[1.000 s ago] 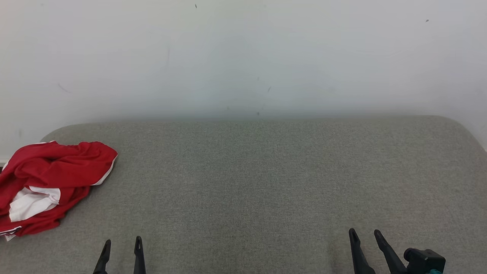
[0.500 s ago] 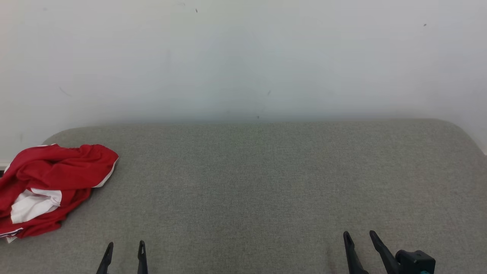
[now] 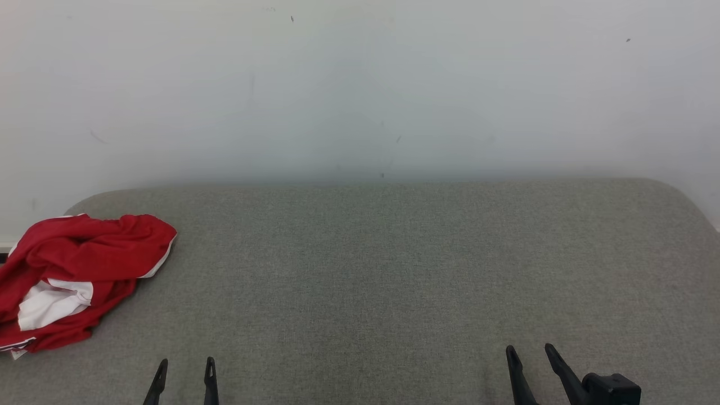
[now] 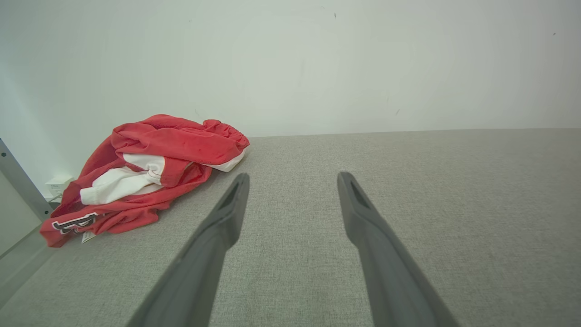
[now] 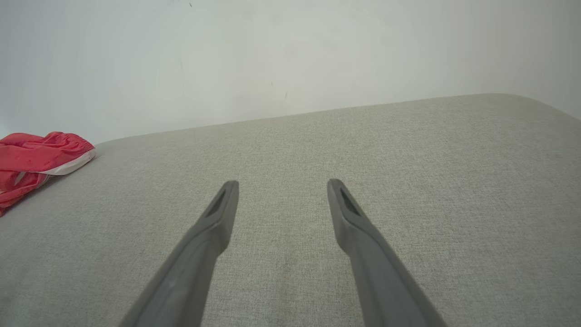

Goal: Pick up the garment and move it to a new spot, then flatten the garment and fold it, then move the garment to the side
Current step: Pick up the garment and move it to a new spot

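Observation:
A crumpled red garment (image 3: 79,264) with white panels lies bunched at the far left of the grey fabric surface (image 3: 394,270). The left wrist view has the garment (image 4: 154,150) ahead and to the left, the right wrist view has the garment (image 5: 36,154) at its left edge. My left gripper (image 3: 185,363) stands open at the lower left, to the right of the garment and nearer than it, apart from it and holding nothing. At the lower right, my right gripper (image 3: 529,351) is open and empty over bare fabric.
A plain white wall (image 3: 360,84) rises behind the cushioned surface, whose back corners are rounded. In the left wrist view a grey metal bar (image 4: 18,181) and a small white box (image 4: 56,184) stand at the surface's left end beyond the garment.
The whole head picture has shifted slightly, so the camera moved. Both grippers sit a little lower in it, the right one also a bit further left. The garment lies as before.

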Robot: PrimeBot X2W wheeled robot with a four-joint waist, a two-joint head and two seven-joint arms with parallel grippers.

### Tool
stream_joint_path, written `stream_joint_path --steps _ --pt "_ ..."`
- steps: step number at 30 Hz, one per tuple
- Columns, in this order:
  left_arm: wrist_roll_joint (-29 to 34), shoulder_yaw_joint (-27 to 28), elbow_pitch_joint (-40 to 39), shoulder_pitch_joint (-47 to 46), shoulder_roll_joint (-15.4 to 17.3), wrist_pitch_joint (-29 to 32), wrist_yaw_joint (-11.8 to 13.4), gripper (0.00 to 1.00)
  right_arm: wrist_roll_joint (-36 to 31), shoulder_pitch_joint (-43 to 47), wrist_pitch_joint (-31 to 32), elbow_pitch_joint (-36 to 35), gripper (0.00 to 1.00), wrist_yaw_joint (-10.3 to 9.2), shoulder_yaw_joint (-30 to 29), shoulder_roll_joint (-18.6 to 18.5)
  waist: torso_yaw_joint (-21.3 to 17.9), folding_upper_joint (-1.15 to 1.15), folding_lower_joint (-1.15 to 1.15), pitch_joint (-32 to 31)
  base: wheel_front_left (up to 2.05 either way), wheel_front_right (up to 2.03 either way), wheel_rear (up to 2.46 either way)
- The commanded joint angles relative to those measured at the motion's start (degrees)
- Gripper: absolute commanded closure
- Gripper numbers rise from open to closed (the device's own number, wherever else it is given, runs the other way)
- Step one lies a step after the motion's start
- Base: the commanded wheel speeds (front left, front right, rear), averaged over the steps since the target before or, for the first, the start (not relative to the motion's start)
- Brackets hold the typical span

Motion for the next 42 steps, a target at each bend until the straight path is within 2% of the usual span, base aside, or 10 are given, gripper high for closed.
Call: stream_joint_path --steps 1,6,14,35,42 --pt "-0.15 0.22 0.10 0.74 -0.14 -0.18 -0.26 0.00 -0.01 0.10 -0.23 0.00 0.00 0.19 0.02 -0.03 0.04 0.00 -0.01 0.02 0.00 0.00 0.00" --pt "-1.27 0.63 0.67 0.44 -0.53 -0.18 -0.40 0.00 0.33 0.51 -0.10 -0.14 0.00 0.19 -0.23 -0.02 1.06 0.00 -0.01 -0.04 0.00 0.00 0.00" --pt "-1.53 1.26 1.26 0.86 -0.73 -0.18 -0.72 0.00 0.78 0.39 -0.22 -0.35 0.00 0.19 0.17 -0.03 5.42 0.00 -0.01 -0.33 0.00 0.00 0.00" --pt "-0.98 4.51 0.70 2.30 0.66 -0.18 -0.76 0.00 3.91 -0.74 -2.84 2.60 0.00 0.19 2.94 -0.01 24.08 0.00 -0.01 0.19 0.00 0.00 0.00" --pt "-1.96 6.70 -0.57 3.29 0.45 -0.18 -0.17 0.00 4.16 -2.75 -3.01 3.77 0.00 0.19 5.40 -0.04 25.49 0.00 -0.01 1.31 0.00 0.00 0.00"
